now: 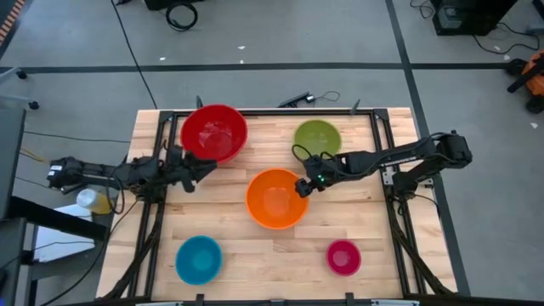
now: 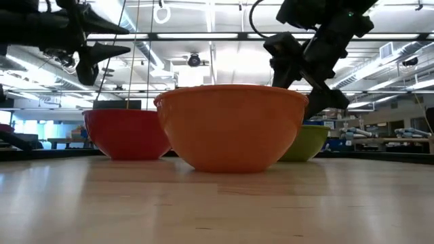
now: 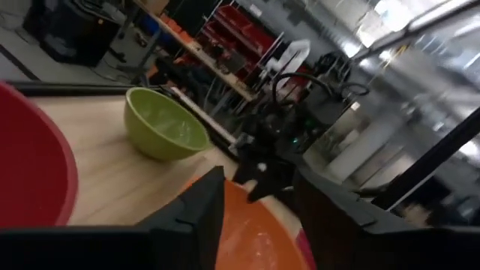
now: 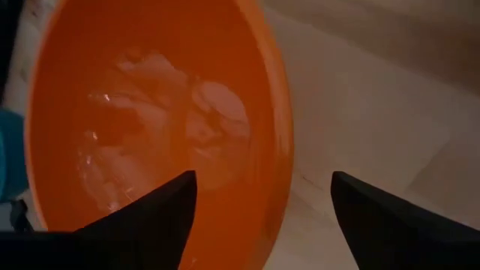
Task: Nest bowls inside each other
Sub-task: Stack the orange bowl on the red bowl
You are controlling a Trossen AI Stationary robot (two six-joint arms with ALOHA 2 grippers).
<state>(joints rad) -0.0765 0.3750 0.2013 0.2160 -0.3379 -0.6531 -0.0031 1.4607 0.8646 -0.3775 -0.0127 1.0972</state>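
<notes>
Five bowls stand on their bases on the wooden table. The red bowl (image 1: 212, 132) is at the far left and the olive green bowl (image 1: 317, 138) at the far right. The orange bowl (image 1: 276, 198) is in the middle. The blue bowl (image 1: 199, 259) is near left and the magenta-pink bowl (image 1: 343, 257) near right. My right gripper (image 1: 303, 187) is open and slants down over the orange bowl's far right rim (image 4: 279, 161), one finger over the inside and one outside. My left gripper (image 1: 204, 167) is open and level beside the red bowl's near side, above rim height (image 2: 102, 51).
Dark frame rails (image 1: 382, 144) run along the table's left, right and far edges. A cable and a small dark object (image 1: 297, 99) lie just beyond the far edge. Bare wood (image 1: 272, 259) lies between the blue and the magenta-pink bowl.
</notes>
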